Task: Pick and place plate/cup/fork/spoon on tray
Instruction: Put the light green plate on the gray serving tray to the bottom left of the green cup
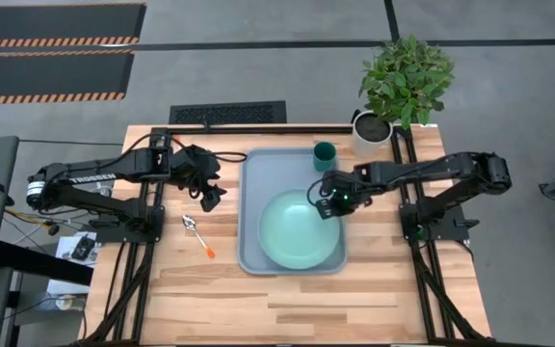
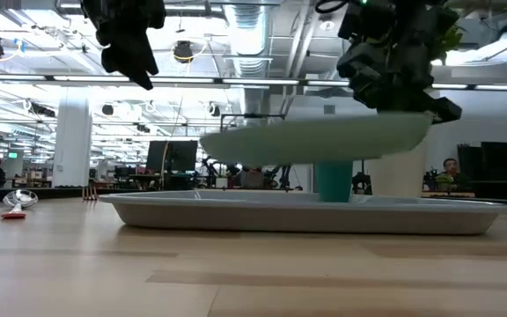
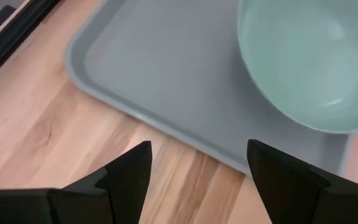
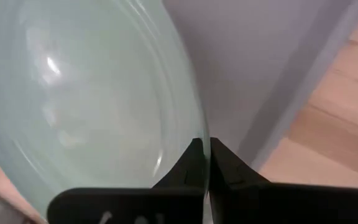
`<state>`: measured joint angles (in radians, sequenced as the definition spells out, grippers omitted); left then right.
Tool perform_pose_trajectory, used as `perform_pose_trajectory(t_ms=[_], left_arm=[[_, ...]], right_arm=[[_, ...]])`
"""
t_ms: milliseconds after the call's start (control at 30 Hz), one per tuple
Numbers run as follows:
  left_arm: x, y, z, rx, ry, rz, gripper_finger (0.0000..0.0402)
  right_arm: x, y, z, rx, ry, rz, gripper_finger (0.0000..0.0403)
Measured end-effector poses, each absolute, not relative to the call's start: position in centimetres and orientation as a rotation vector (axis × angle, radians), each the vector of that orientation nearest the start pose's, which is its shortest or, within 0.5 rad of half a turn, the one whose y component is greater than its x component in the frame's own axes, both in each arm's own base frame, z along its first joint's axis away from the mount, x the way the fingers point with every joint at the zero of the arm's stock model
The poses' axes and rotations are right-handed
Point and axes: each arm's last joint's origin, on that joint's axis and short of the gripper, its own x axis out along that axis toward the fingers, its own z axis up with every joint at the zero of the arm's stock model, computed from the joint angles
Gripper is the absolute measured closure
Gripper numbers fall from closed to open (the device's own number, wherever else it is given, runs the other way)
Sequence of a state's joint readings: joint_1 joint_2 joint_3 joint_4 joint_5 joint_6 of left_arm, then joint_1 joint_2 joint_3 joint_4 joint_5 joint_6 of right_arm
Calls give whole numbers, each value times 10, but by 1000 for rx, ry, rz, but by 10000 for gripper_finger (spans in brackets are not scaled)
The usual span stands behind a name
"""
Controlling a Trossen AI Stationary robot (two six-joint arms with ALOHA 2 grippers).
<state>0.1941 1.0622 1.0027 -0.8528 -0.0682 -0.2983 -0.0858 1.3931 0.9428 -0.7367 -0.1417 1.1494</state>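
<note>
The pale mint-green plate (image 1: 302,231) hangs over the blue-grey tray (image 1: 254,183), clear of it in the low view (image 2: 315,136). My right gripper (image 1: 328,199) is shut on the plate's far right rim. The dark green cup (image 1: 325,155) stands upright in the tray's far right corner. The orange-handled spoon (image 1: 197,234) lies flat on the table left of the tray. My left gripper (image 1: 211,197) is open and empty above the table, between the spoon and the tray's left rim. The fork does not show. My right gripper pinches the plate's rim (image 4: 190,127) between its two fingers, on the plate's far right side. The fingers come from the table's right, slanting down. The plate is lifted clear of the tray (image 2: 306,216), nearly level, with its left side a little lower.
A white plant pot (image 1: 371,132) with a green plant stands at the table's far right corner, behind the cup. Bare wood lies in front of the tray and to its left around the spoon.
</note>
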Motion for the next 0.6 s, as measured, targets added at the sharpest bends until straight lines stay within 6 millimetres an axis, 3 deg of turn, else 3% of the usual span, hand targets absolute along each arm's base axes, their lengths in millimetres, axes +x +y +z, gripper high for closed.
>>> perform_pose_trajectory(t_ms=[233,600], left_arm=[[194,41,303,-313,869,405,151],[194,42,303,-289,870,409,151]], right_arm=[[259,-14,222,1222,925,-846,391],[265,-7,216,1410,663,-986,390]])
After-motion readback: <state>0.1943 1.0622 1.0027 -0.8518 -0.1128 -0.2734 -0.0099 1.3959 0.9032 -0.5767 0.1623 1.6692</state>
